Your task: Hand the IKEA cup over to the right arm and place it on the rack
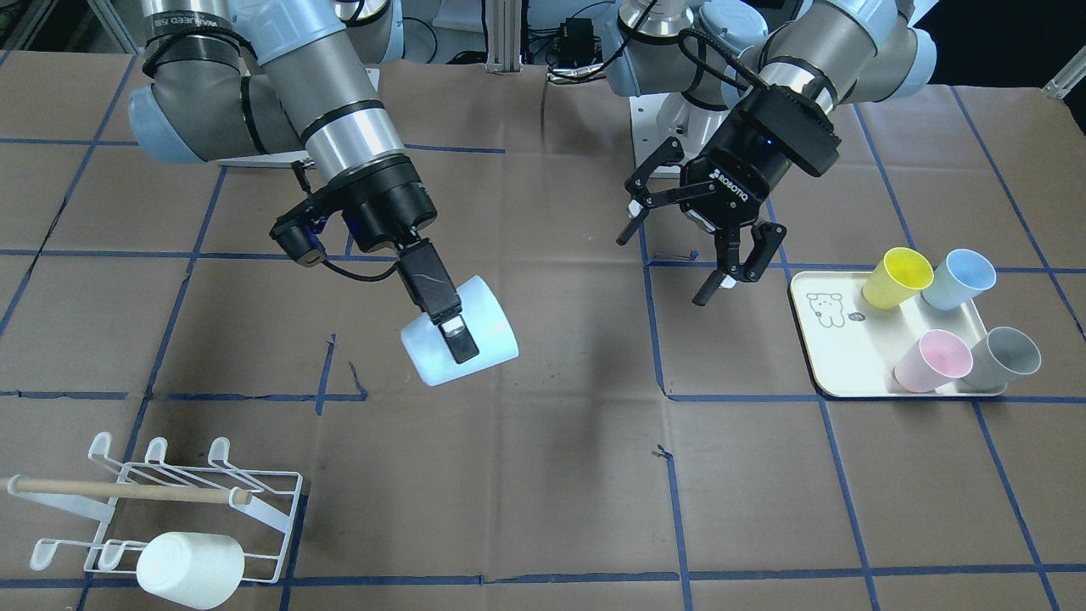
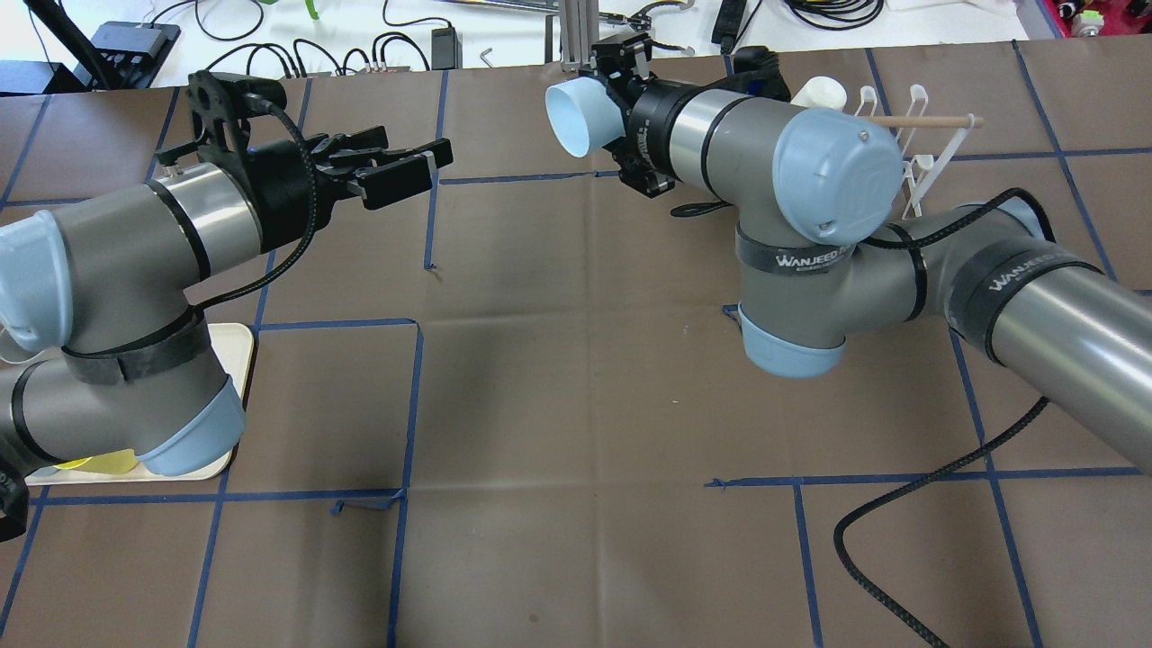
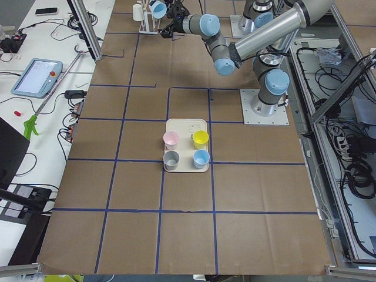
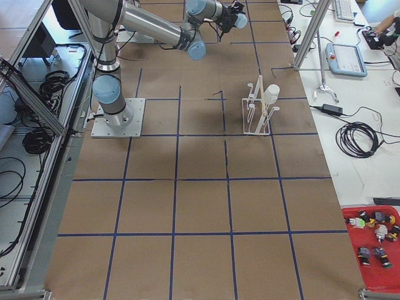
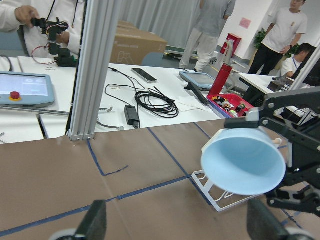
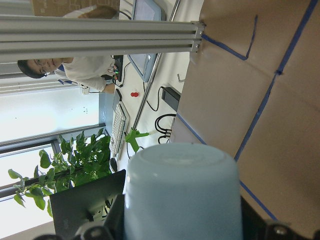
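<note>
1. Nearest the operators' edge, at the corner on the robot's right end, sits the white wire rack (image 1: 254,472). A white cup (image 1: 191,568) hangs mouth-down on one prong, and the free prongs beside it are where the next cup belongs.
2. Towards the worktop's middle, the right gripper (image 1: 462,342) is clamped across the pale blue IKEA cup (image 1: 490,325). The cup is in the air, tipped on its side, with its mouth towards the other arm. I'd judge that tilt comes from the handover, so the cup needs turning over before it goes on a prong.
3. Level with it, the left gripper (image 1: 670,259) has its jaws spread and empty, well apart from the cup, so the transfer looks done.
4. Towards the robot's left end, a cream bear tray (image 1: 848,361) holds yellow (image 1: 898,278), blue (image 1: 959,278), pink (image 1: 933,361) and grey (image 1: 1005,356) cups. I take these for waiting stock.
</note>
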`<control>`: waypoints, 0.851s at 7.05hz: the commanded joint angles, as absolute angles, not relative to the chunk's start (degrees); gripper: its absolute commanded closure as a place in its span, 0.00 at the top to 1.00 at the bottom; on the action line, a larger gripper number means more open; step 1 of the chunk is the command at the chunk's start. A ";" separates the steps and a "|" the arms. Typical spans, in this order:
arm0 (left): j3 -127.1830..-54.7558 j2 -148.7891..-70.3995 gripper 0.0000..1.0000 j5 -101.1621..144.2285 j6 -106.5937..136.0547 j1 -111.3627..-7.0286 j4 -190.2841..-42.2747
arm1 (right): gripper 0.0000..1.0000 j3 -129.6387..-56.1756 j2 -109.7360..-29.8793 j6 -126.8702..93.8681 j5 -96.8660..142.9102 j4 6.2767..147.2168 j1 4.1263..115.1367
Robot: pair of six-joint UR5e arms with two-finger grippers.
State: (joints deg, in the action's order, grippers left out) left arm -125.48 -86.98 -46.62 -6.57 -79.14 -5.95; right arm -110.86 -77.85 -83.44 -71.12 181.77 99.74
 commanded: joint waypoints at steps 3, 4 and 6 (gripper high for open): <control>-114.73 -88.06 0.99 -70.08 -3.19 -80.93 -37.26 | 0.13 -110.22 -74.37 -56.58 -76.88 187.45 90.38; -110.96 -88.24 0.99 -77.10 0.58 -84.69 -45.79 | 0.13 -109.52 -73.31 -46.51 -77.60 190.08 87.31; -99.82 -88.16 0.99 -88.64 1.93 -89.81 -73.60 | 0.12 -109.34 -70.59 -29.69 -77.61 197.79 81.24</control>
